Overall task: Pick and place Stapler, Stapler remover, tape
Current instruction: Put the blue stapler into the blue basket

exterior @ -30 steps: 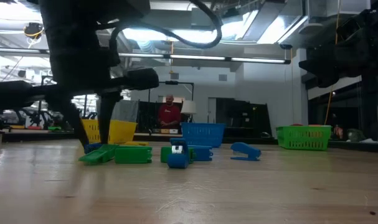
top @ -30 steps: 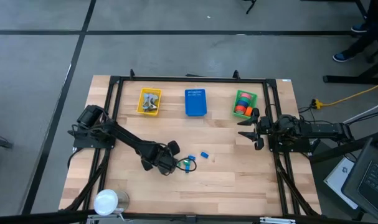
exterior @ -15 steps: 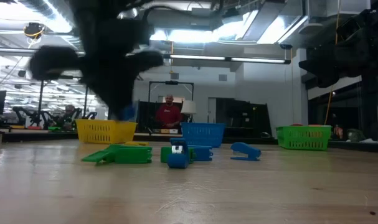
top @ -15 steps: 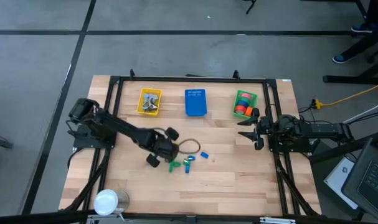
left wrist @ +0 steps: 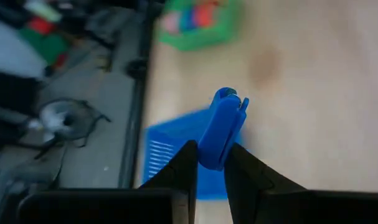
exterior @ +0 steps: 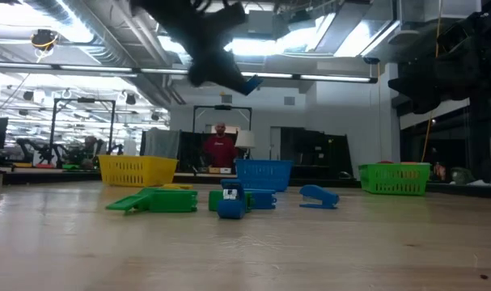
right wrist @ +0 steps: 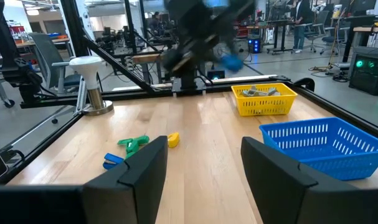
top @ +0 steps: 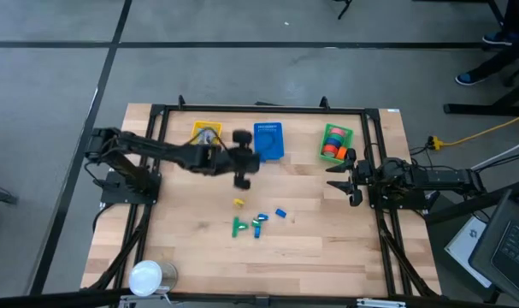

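Up off the wooden table [top: 327,248] now: left gripper [left wrist: 208,163] swung from the scattered pieces toward the blue plastic basket [top: 268,140], fingers clamped on a small blue stapler [left wrist: 221,126]. Right gripper [top: 345,177] parked beside green basket [top: 335,142], jaws apart, empty. No readable writing.

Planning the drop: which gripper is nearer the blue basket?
Left. The left gripper, holding a blue stapler, hovers beside the blue basket; the right gripper waits farther off.
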You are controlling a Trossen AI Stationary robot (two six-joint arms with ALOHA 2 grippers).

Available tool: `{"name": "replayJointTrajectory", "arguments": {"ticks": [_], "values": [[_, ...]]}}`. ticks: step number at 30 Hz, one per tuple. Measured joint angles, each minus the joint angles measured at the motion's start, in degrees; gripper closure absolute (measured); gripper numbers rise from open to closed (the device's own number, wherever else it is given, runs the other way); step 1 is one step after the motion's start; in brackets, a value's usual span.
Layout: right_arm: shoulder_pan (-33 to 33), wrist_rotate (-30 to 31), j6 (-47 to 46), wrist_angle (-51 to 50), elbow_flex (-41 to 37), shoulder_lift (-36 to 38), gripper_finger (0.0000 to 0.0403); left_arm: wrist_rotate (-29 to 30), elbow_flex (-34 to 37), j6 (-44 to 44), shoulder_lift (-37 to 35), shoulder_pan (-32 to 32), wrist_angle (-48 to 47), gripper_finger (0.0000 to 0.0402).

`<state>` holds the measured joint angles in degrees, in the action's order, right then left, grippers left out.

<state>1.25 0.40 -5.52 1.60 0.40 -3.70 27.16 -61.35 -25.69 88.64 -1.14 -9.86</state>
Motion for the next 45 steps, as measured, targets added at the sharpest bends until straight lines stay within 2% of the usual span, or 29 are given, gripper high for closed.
{"name": "replayJointTrajectory", "arguments": {"ticks": [7, 9, 13, 17, 25, 33, 39, 45], "values": [[0.0, 0.0, 0.0, 0.0, 0.0, 0.0, 0.0192, -2.4, -0.1, 2.7, 0.4, -8.9, 9.9, 0.0353], [0.0, 0.0, 0.0, 0.0, 0.0, 0.0, 0.0192, -4.9, -0.1, 5.6, 0.4, -11.1, 9.7, 0.0353], [0.0, 0.0, 0.0, 0.0, 0.0, 0.0, 0.0192, -14.2, -0.1, 10.9, 2.7, -14.3, 13.3, 0.0353], [0.0, 0.0, 0.0, 0.0, 0.0, 0.0, 0.0192, -14.5, -0.5, 11.4, 6.9, -15.5, 16.2, 0.0353], [0.0, 0.0, 0.0, 0.0, 0.0, 0.0, 0.0192, -12.7, -9.9, 18.4, 14.9, -17.9, 4.3, 0.0353], [0.0, 0.0, 0.0, 0.0, 0.0, 0.0, 0.0192, -12.2, -20.0, 20.7, 23.9, -19.6, -9.4, 0.0353], [0.0, 0.0, 0.0, 0.0, 0.0, 0.0, 0.0192, -12.3, -23.0, 20.7, 28.0, -19.7, -10.9, 0.0348], [0.0, 0.0, 0.0, 0.0, 0.0, 0.0, 0.0192, -12.3, -22.9, 22.1, 28.1, -20.2, -11.4, 0.0339]]}}
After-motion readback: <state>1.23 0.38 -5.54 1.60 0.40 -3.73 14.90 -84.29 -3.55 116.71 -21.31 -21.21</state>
